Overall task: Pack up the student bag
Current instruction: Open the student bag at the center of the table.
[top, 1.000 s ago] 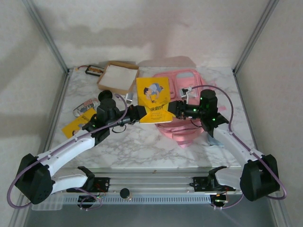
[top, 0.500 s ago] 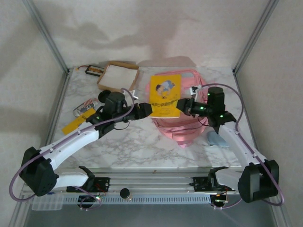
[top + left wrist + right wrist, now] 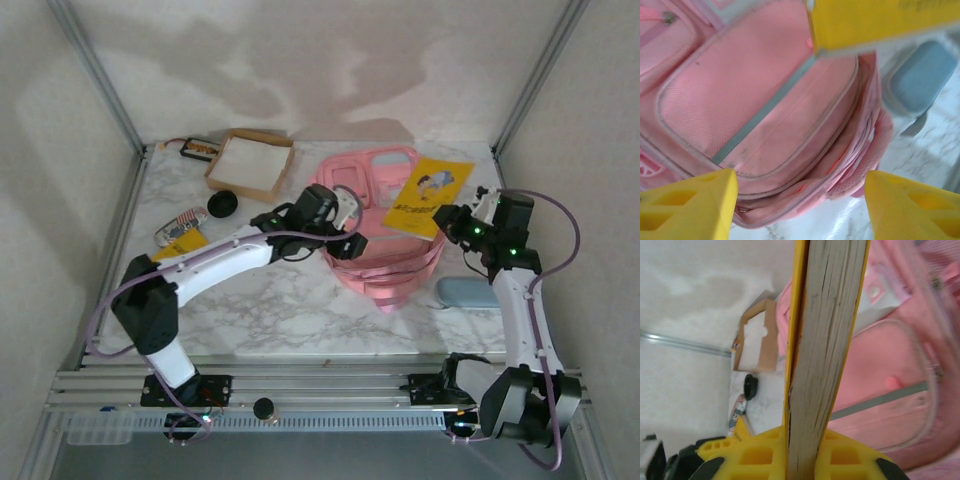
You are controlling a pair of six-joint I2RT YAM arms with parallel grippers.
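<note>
At centre-right of the marble table [image 3: 300, 310], the bag [image 3: 385, 265], flat, zip pockets up. Hangs the left gripper [image 3: 347, 243] over the bag's left edge, arm reaching in from the left. Through the left wrist camera, shows that gripper [image 3: 800, 210] spread wide, yellow fingers [image 3: 685, 207] at the two lower corners, nothing between them, the bag's [image 3: 760, 110] pink front panel below and a corner of the book [image 3: 880, 20] at the top edge. Clamps the yellow book [image 3: 428, 195] in the right gripper [image 3: 457, 222] by its near right corner, cover up and tilted, above the bag's far right part; hard to tell from above whether resting on the fabric or just clear of it. Through the right wrist camera, shows the book [image 3: 825, 340] edge-on, page block toward the lens, pinched tight between the yellow fingers [image 3: 760, 455] of that gripper [image 3: 807, 450], with the bag [image 3: 880, 390] behind on the right and the box [image 3: 757, 342] further off on the left. On the table just beside the bag's near right side, a blue-grey case [image 3: 468, 293]. At the far left, the open cardboard box [image 3: 250, 163], white inside, and near its front a black disc [image 3: 222, 203]. By the left edge, a second yellow book [image 3: 160, 260], partly under the left arm
</note>
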